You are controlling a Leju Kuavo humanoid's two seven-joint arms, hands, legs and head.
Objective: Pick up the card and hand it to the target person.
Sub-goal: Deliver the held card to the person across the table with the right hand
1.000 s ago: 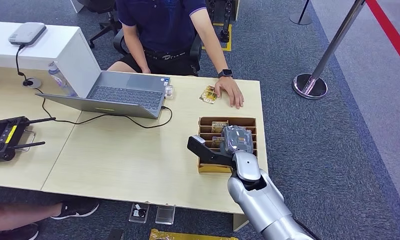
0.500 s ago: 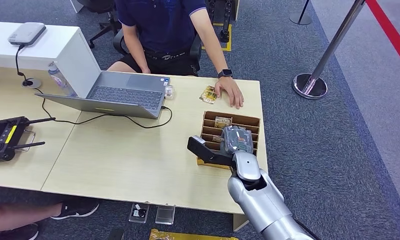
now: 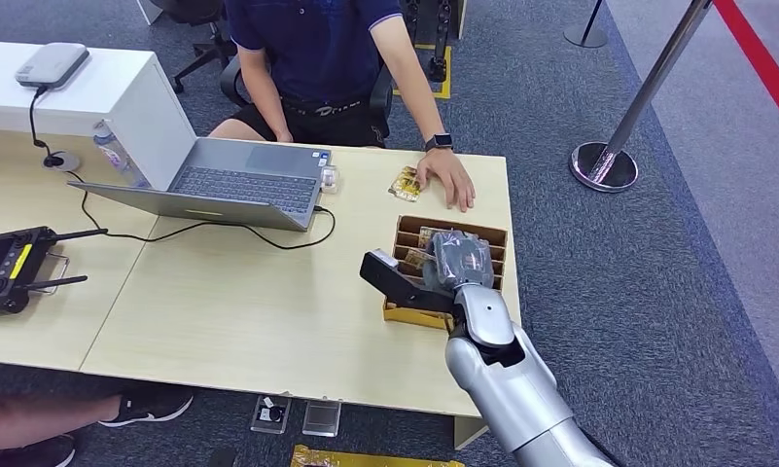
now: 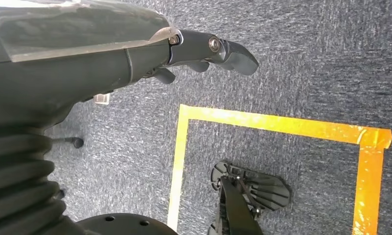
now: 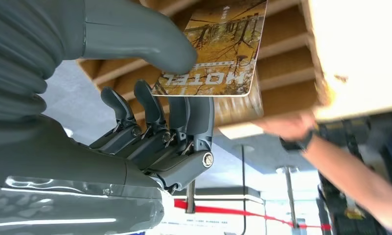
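My right hand (image 3: 460,259) hovers over the brown slotted card box (image 3: 405,313) near the table's right edge. In the right wrist view its thumb (image 5: 135,34) and fingers (image 5: 184,117) pinch a yellow-brown card printed "HOTEL" (image 5: 218,49), with the box's slots (image 5: 282,73) behind it. The seated person in a dark shirt (image 3: 317,39) rests a hand (image 3: 448,180) on the table beyond the box, beside another card (image 3: 406,183). My left hand (image 4: 135,54) hangs over the carpet, holding nothing, fingers loosely extended.
A grey laptop (image 3: 230,185) with its cable lies left of the box. A black controller (image 3: 11,268) sits at the table's left end. A stanchion base (image 3: 604,167) stands on the carpet to the right. Yellow floor tape (image 4: 282,125) marks the carpet under the left hand.
My right hand has risen a little, and the card box has shifted slightly away from me toward the person. The person's hand stays put.
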